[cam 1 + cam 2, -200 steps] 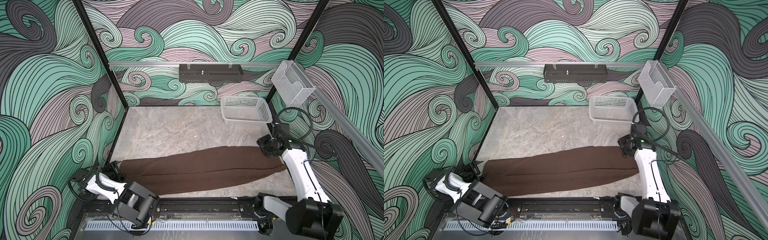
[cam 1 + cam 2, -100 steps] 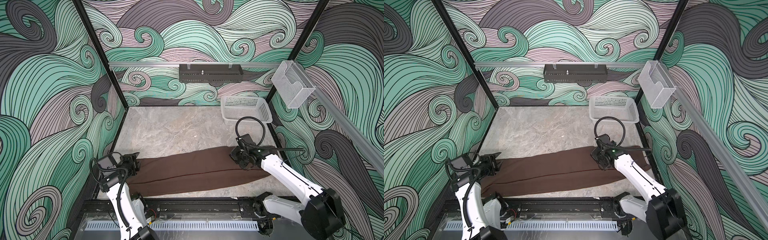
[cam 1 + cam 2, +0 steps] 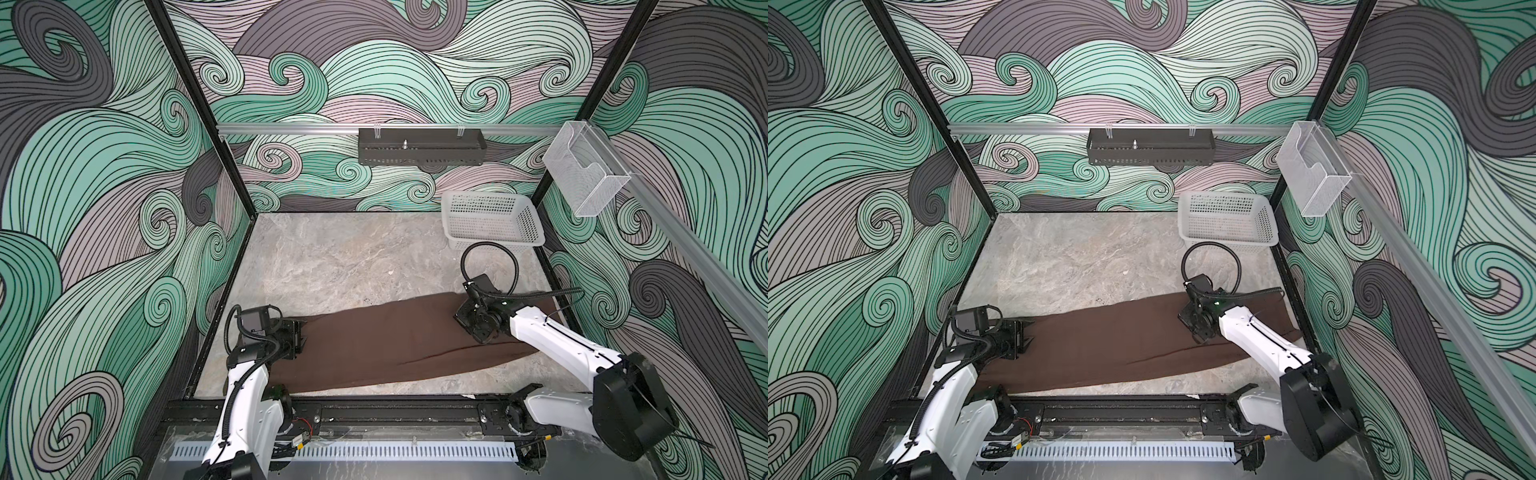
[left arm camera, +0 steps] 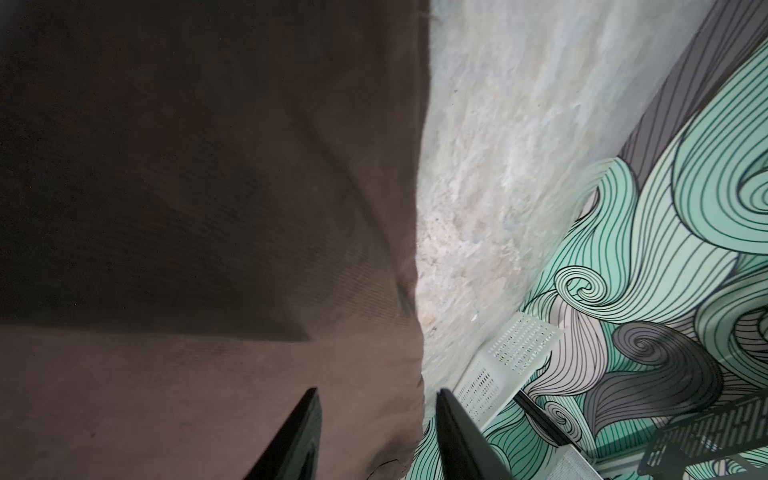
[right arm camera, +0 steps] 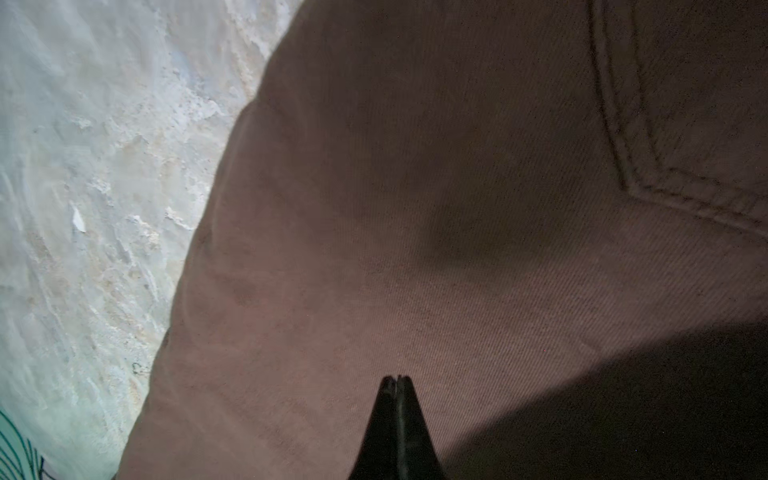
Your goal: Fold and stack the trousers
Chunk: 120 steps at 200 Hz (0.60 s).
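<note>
At the left of both top views, the left end effector (image 3: 300, 337) lies low over the worktop (image 3: 332, 257), at the left end of the trousers (image 3: 395, 345). In the left wrist view its two dark fingers (image 4: 305, 432) stand apart, and the edge of the brown cloth runs into the gap between them. One finger lies over the cloth. A thin strip of the patterned wall shows between the cloth's edge and the second finger, so the jaws are not pressed onto the fabric.

The trousers lie flat along the near part of the worktop in one long dark brown band. They reach from beside the left wall almost to the right wall, rising a little toward the rear at the right end. A long seam line runs along the band close to its near edge.

On the right part of the band, the right end effector (image 3: 465, 322) points down at the cloth. In the right wrist view its fingers (image 5: 388, 399) are closed tight against each other, with no fabric visible between them. The tips sit over plain brown cloth, near a stitched pocket seam (image 5: 623, 166).

Farther right, at the rear right corner of the worktop, a white mesh basket (image 3: 494, 216) stands well apart from the trousers. A white mesh holder (image 3: 586, 174) hangs on the right-hand rail above it.
</note>
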Each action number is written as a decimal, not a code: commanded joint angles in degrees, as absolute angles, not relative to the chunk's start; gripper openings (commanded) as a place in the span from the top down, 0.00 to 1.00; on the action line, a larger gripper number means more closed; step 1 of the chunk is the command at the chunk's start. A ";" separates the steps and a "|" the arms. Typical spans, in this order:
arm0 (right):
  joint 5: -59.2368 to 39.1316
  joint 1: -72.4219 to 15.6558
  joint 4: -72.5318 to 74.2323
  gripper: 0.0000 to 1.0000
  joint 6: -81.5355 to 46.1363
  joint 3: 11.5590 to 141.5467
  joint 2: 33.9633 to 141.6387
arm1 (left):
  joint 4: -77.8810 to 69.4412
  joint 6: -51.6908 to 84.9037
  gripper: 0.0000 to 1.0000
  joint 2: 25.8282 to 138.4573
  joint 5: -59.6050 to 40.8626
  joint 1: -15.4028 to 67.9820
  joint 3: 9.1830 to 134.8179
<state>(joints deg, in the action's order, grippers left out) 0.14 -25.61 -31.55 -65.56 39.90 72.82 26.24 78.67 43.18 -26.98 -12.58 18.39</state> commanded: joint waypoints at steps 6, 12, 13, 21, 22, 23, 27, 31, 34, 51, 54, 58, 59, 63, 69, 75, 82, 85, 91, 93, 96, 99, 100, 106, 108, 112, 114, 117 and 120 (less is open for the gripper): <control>-0.14 -25.98 -30.80 0.99 -64.40 37.76 73.77 | 26.12 77.61 0.54 42.03 -25.23 -10.98 16.87; -0.80 -25.93 -31.20 0.98 -64.29 37.18 73.34 | 26.72 77.00 0.54 41.33 -25.61 -10.94 16.43; -0.93 -25.93 -31.29 0.98 -64.22 37.09 73.19 | 26.90 76.95 0.54 41.19 -25.64 -10.96 16.39; -1.22 -26.16 -32.01 0.98 -63.87 36.35 71.89 | 28.38 76.02 0.54 40.00 -26.00 -10.99 16.05; -1.18 -26.17 -32.26 0.98 -63.84 36.24 71.67 | 28.60 75.94 0.54 39.82 -26.01 -10.99 16.02; -1.25 -26.18 -32.35 0.98 -63.78 36.18 71.43 | 28.80 75.85 0.54 39.69 -26.10 -10.99 15.96; -1.04 -26.42 -33.05 0.98 -63.65 35.78 70.45 | 29.69 75.37 0.54 38.99 -26.10 -10.99 15.87; -0.89 -26.50 -33.82 0.98 -63.41 35.38 69.29 | 30.44 74.98 0.54 38.21 -26.10 -10.99 15.69; -0.80 -26.60 -34.44 0.98 -63.23 35.07 68.41 | 30.92 74.80 0.54 37.69 -26.18 -10.99 15.58; 0.41 -26.63 -39.03 0.98 -62.11 33.49 62.45 | 32.45 74.38 0.53 34.37 -26.32 -10.94 14.64; 0.84 -26.59 -39.69 0.98 -61.98 33.30 61.58 | 32.79 74.37 0.52 33.71 -26.16 -10.98 14.60; 1.18 -26.63 -40.68 0.97 -61.87 32.90 59.92 | 33.49 74.36 0.51 32.98 -25.57 -10.96 14.66; 1.30 -26.63 -40.95 0.97 -61.83 32.80 59.54 | 33.71 74.36 0.51 32.84 -25.44 -10.98 14.71; 1.71 -26.63 -41.73 0.97 -61.56 32.55 58.13 | 34.77 74.23 0.49 32.08 -24.63 -11.01 14.95; 2.50 -26.64 -43.24 0.96 -61.26 32.43 56.11 | 36.27 73.82 0.44 30.98 -23.20 -11.07 15.39; 3.34 -26.63 -44.60 0.95 -60.86 32.50 54.51 | 37.53 73.15 0.40 29.93 -22.14 -11.15 15.95; 4.61 -26.63 -45.96 0.93 -60.33 32.84 53.02 | 38.90 72.43 0.37 29.07 -21.28 -11.48 16.61; 5.15 -26.64 -46.26 0.92 -60.13 33.02 52.62 | 39.29 72.08 0.37 28.94 -20.94 -11.65 16.95; 6.16 -26.51 -46.89 0.89 -59.68 33.38 51.97 | 39.91 71.67 0.36 28.90 -20.52 -11.80 17.49; 6.46 -26.53 -46.97 0.88 -59.46 33.57 51.84 | 40.04 71.53 0.35 28.98 -20.49 -11.89 17.66; 6.78 -26.50 -47.11 0.87 -59.25 33.84 51.82 | 40.07 71.38 0.35 29.25 -20.34 -11.99 17.92; 7.10 -26.46 -47.19 0.86 -58.97 34.17 51.94 | 40.14 71.12 0.35 29.60 -20.31 -12.03 18.07; 7.20 -26.46 -47.19 0.86 -58.88 34.27 52.03 | 40.11 71.07 0.35 29.70 -20.30 -12.04 18.18; 7.53 -26.38 -47.19 0.84 -58.26 34.94 52.63 | 39.95 70.50 0.35 30.77 -20.18 -12.13 18.77; 7.66 -26.42 -47.19 0.84 -58.09 35.26 52.97 | 39.96 70.27 0.35 31.16 -20.10 -12.13 19.04; 7.87 -26.30 -47.17 0.82 -57.72 35.89 53.68 | 39.98 69.58 0.35 32.06 -19.91 -12.20 19.49; 7.97 -26.31 -47.06 0.81 -57.52 36.18 54.07 | 39.99 69.25 0.35 32.60 -19.83 -12.21 19.75; 8.07 -26.28 -47.03 0.80 -57.19 36.67 54.72 | 39.95 68.66 0.34 33.28 -19.74 -12.34 20.19; 8.20 -26.28 -46.87 0.79 -56.89 37.09 55.47 | 39.96 68.23 0.35 34.05 -19.69 -12.39 20.61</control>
<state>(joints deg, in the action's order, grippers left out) 4.10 -26.39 -44.03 -60.16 33.85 52.31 36.97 72.71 30.37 -22.79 -11.66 16.14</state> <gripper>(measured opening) 0.172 0.652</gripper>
